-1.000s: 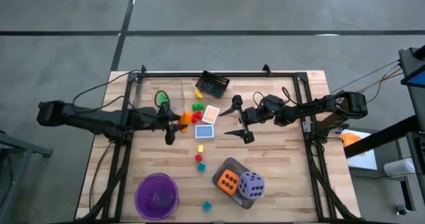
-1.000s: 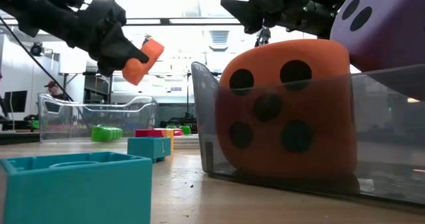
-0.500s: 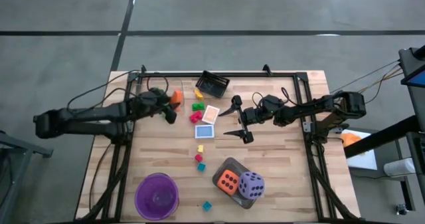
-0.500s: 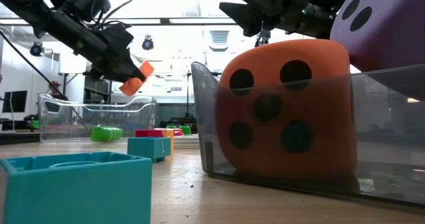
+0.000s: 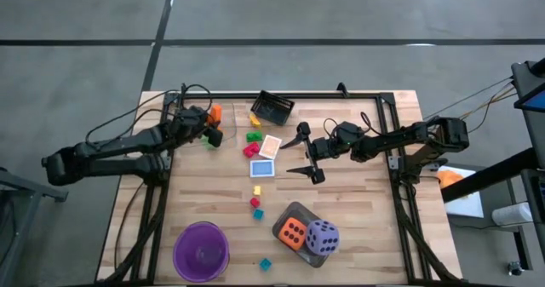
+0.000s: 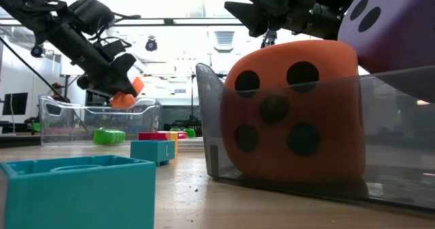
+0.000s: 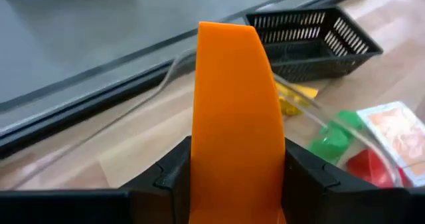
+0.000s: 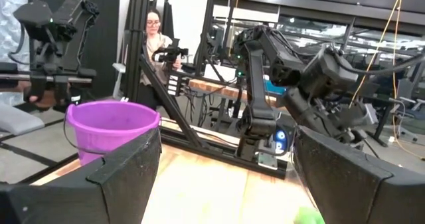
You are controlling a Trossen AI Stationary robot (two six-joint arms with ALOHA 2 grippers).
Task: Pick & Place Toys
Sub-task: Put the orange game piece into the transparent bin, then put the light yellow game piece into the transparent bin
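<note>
The left gripper [image 5: 210, 125] is pinching a small orange plastic block [image 5: 216, 111] between its jaws, holding it above the clear plastic tray [image 6: 146, 107] at the bench's [image 5: 358, 227] far-left end. To do this well, it should be lowering the block inside the tray's walls before releasing, so it does not bounce out. The right gripper [image 5: 304, 155] is hovering mid-bench, jaws spread wide and empty.

— Dice? 
— Orange [image 5: 293, 232] and purple [image 5: 322, 236], side by side in the grey tray [image 5: 300, 211].
— Blocks? 
— Orange block [image 5: 215, 112] clamped in left pincer [image 5: 210, 117]; others scattered mid-desk beside two white-edged cards [image 5: 266, 156].
</note>
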